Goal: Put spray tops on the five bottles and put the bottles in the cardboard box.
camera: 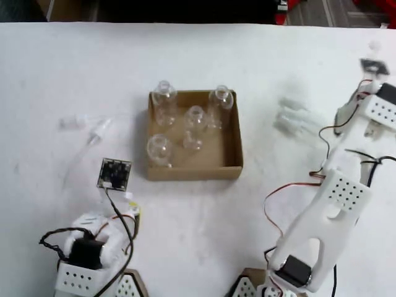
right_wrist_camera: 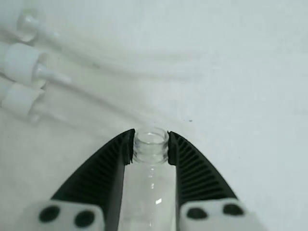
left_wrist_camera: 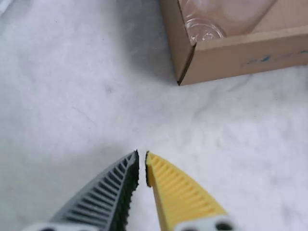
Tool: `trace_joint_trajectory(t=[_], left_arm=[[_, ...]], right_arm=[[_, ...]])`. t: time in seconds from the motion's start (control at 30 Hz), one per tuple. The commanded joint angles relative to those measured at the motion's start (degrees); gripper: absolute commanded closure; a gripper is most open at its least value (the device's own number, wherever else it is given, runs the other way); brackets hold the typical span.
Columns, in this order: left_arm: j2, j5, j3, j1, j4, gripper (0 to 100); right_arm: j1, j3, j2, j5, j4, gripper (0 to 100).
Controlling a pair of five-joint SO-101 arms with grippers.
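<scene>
On white table [camera: 198, 49]: one brown cardboard box [camera: 195, 171], square, open-topped, low-walled. Inside box: four clear round bottles [camera: 194, 117], upright, uncapped. Left gripper [left_wrist_camera: 142, 161]: one grey finger, one yellow, both ribbed, tips almost touching, holding nothing, over bare table beside box corner. Right gripper [right_wrist_camera: 150, 137]: ribbed black fingers clamped on fifth bottle [right_wrist_camera: 150, 147], clear, threaded neck. Near it, three white spray tops [right_wrist_camera: 19, 60] side by side. Two more across box, blurred.

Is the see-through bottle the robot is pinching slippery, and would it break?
Probably slippery: the bottle looks smooth and clear, though the right gripper clamps its neck with ridged jaws. It looks empty, so likely light. If glass, dropping could crack it.
</scene>
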Motion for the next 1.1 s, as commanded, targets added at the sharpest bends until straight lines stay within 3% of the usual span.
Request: trace_joint_trajectory(t=[0.0, 0.67, 0.87, 1.07], left_arm=[[-0.48, 0.79, 0.00, 0.75, 0.35, 97], [-0.48, 0.79, 0.00, 0.75, 0.35, 97], [-0.48, 0.79, 0.00, 0.75, 0.35, 97], [-0.48, 0.79, 0.00, 0.75, 0.35, 97]], right_arm=[[1.01, -1.76, -9.54, -0.35, 1.89, 98.4], [-7.87, 40.97, -65.01, -0.18, 0.75, 98.3], [-8.13, 55.65, -76.00, -0.53, -10.33, 98.3], [-8.13, 78.07, -87.87, -0.62, -30.29, 98.3]])
